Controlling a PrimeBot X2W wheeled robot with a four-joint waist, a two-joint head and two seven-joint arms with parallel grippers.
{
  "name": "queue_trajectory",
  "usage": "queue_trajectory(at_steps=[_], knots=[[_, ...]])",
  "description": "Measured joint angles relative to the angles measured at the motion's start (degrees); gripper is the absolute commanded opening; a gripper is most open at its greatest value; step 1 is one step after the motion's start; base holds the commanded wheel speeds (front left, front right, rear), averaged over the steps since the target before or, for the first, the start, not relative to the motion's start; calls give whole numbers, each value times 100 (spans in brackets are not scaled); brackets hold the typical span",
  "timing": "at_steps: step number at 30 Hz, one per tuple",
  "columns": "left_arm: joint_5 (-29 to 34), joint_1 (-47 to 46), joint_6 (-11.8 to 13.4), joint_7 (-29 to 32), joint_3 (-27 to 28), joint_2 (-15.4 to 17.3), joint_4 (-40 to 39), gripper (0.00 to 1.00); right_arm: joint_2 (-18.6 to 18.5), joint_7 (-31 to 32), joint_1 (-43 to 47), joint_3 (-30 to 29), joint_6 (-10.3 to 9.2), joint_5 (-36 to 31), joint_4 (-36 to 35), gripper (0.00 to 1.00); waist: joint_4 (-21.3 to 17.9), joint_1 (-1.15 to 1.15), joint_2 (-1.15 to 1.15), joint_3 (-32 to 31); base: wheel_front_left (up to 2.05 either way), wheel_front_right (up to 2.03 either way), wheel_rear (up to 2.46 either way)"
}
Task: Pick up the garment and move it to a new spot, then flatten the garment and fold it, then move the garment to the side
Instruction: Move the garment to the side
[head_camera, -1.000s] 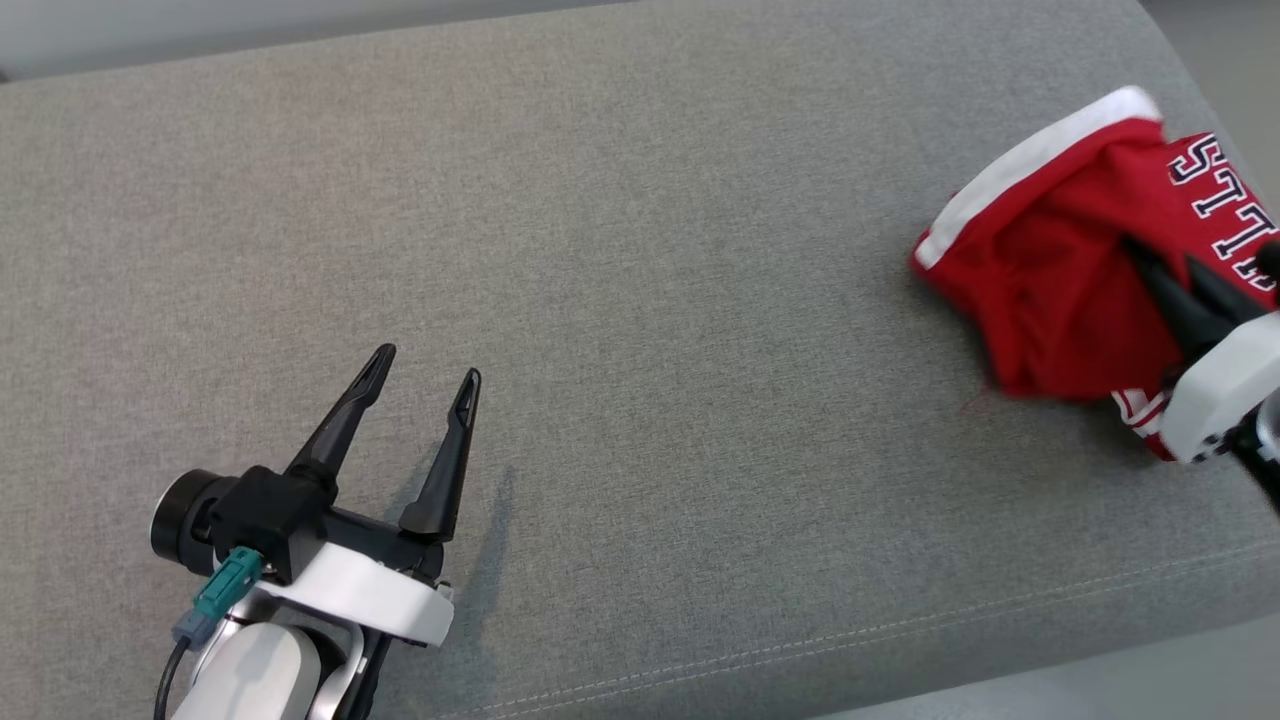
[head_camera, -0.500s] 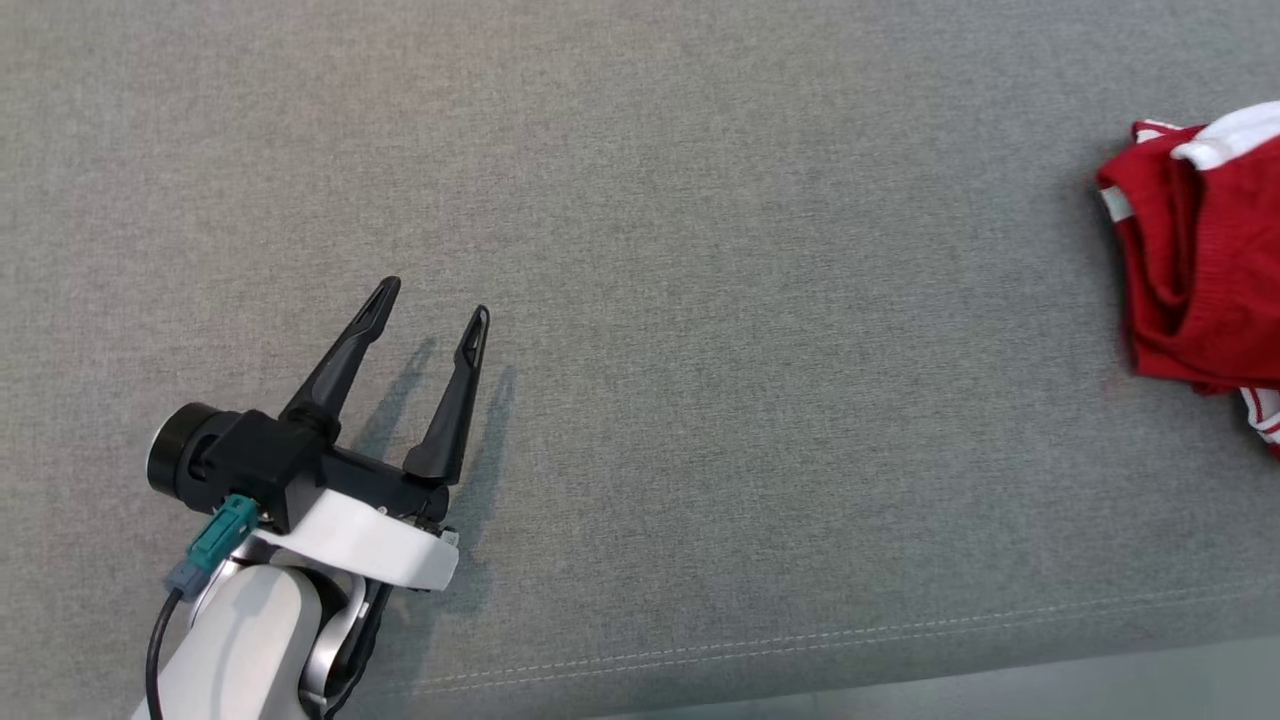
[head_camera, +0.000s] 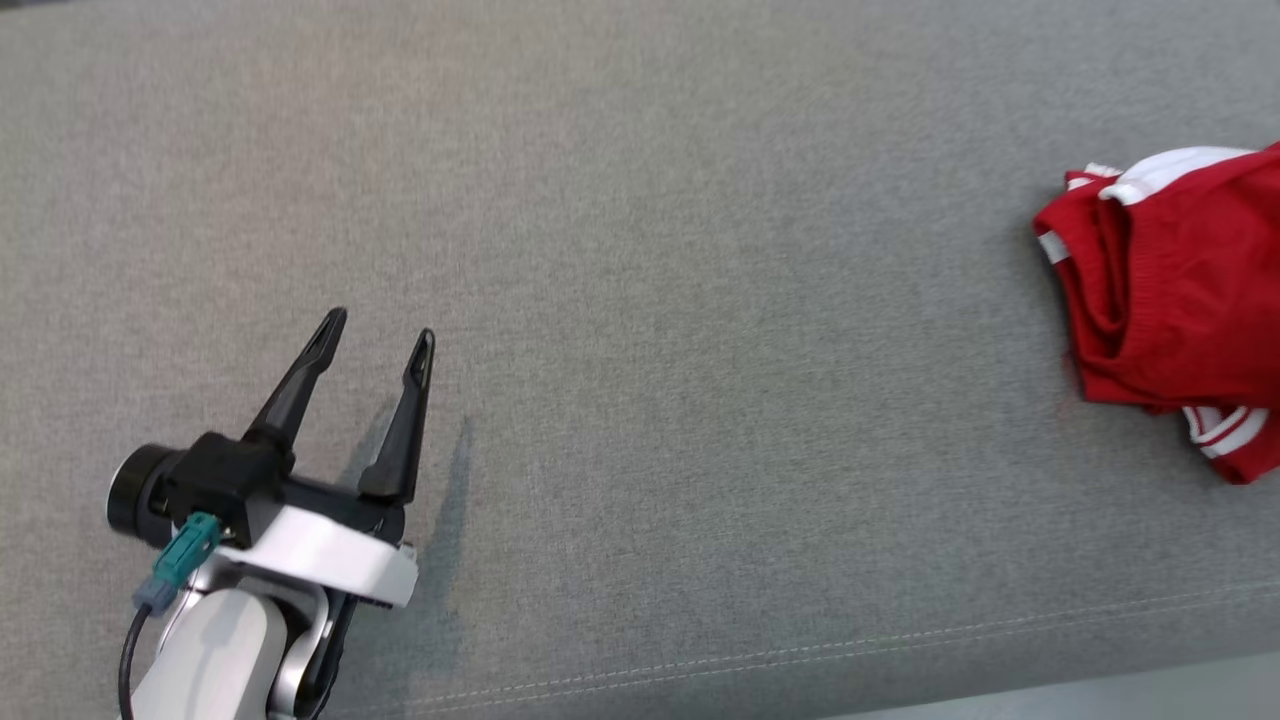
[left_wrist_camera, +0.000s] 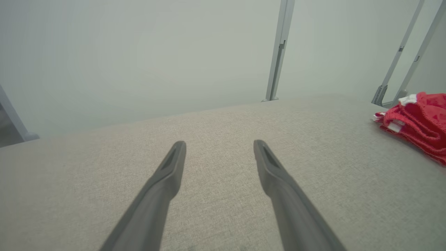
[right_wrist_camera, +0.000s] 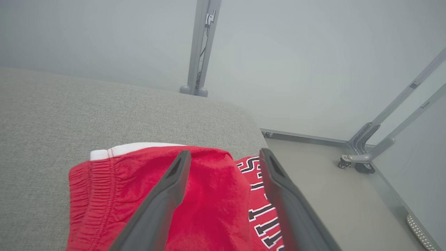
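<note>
**Head camera swung; right gripper (right_wrist_camera: 224, 152) now spread over the garment (head_camera: 1170, 290)**

Since a second ago the whole head picture has shifted, so the camera turned, but the cloth lies differently too. Back then the right gripper's dark fingers lay on the red fabric at the right edge of the frame.

A grey upholstered cushion (head_camera: 700, 300) spans the head view, with a stitched seam (head_camera: 800, 655) along its lower edge. The garment is red with white trim and black-and-white lettering. It lies bunched at the right edge of the frame, near the cushion's rounded corner in the right wrist view. There the right gripper's fingers stand wide apart over the cloth, clasping nothing; whether they touch it I cannot tell.

The left gripper (head_camera: 380, 325) sits at lower left, fingers spread and empty, well apart from the garment. Grey metal posts (left_wrist_camera: 278, 52) stand beyond the cushion.
</note>
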Motion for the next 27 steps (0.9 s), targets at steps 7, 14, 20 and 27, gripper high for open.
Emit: queue_trajectory(at_steps=[7,14,20,27], knots=[[-105,459,246,26,165,101,-63,100,433,-242,723,-780,0,-504,-1135,100,-111,0,0,-622,0,0,0],[-242,934,512,26,396,143,-152,100,1838,-287,2132,-1284,0,-1105,-2947,100,8,0,0,-1155,0,0,0],[-344,1301,709,24,619,190,-133,100,2664,-35,3268,-1356,0,-1547,-3944,100,283,0,0,-1477,0,0,0],[-405,1781,813,16,714,224,-114,100,3018,102,4284,-1640,0,-1675,-4430,100,523,0,0,-1831,0,0,0]])
